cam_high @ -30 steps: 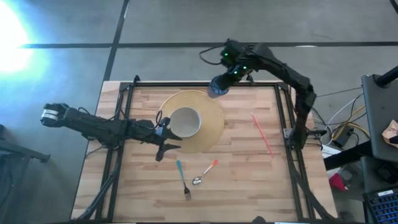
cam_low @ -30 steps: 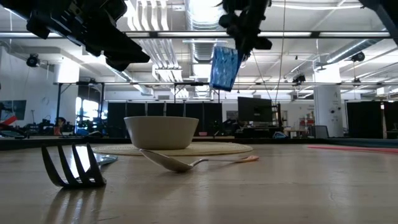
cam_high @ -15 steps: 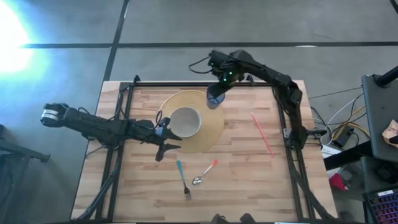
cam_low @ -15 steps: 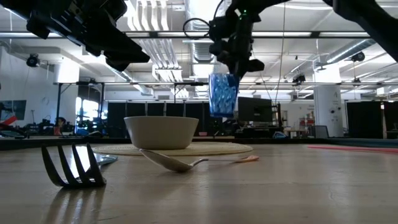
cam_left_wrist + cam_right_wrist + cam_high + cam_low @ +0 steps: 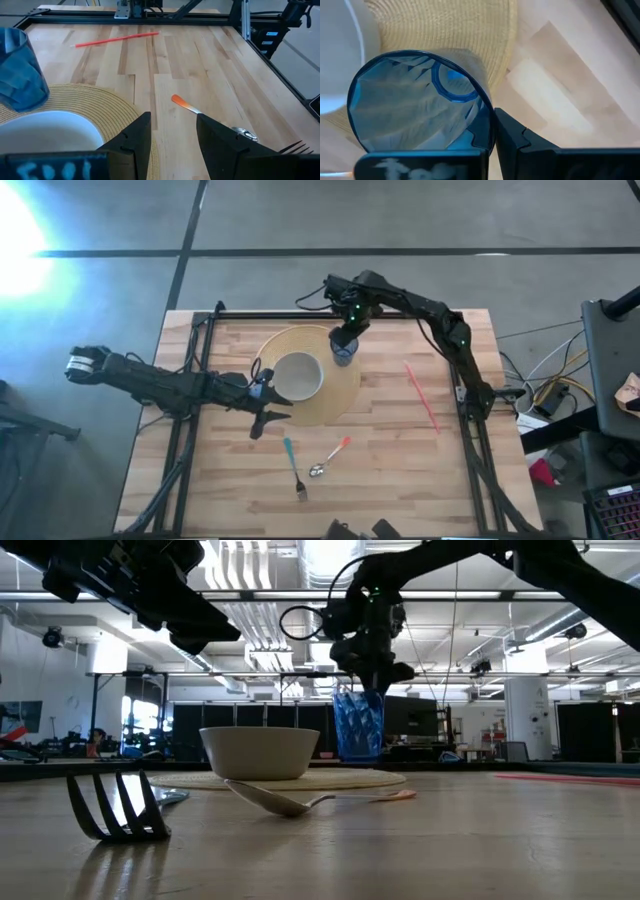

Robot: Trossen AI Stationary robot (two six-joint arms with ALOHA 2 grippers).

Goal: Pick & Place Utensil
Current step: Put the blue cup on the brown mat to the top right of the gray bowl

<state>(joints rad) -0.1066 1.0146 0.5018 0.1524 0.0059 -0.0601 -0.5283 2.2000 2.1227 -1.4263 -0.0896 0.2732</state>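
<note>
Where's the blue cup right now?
In the high view, the blue cup hangs in the right claw over the far right edge of the woven placemat, just beside the white bowl.

The right arm is reaching in from the table's far right side, its right gripper (image 5: 343,346) pointing down with fingers clamped. The left arm is stretching across from the left, left gripper (image 5: 262,418) spread apart.

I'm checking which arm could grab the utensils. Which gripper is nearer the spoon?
Left. The left gripper hovers just beside the placemat, near the spoon. The right gripper holds the blue cup beyond the bowl.
</note>
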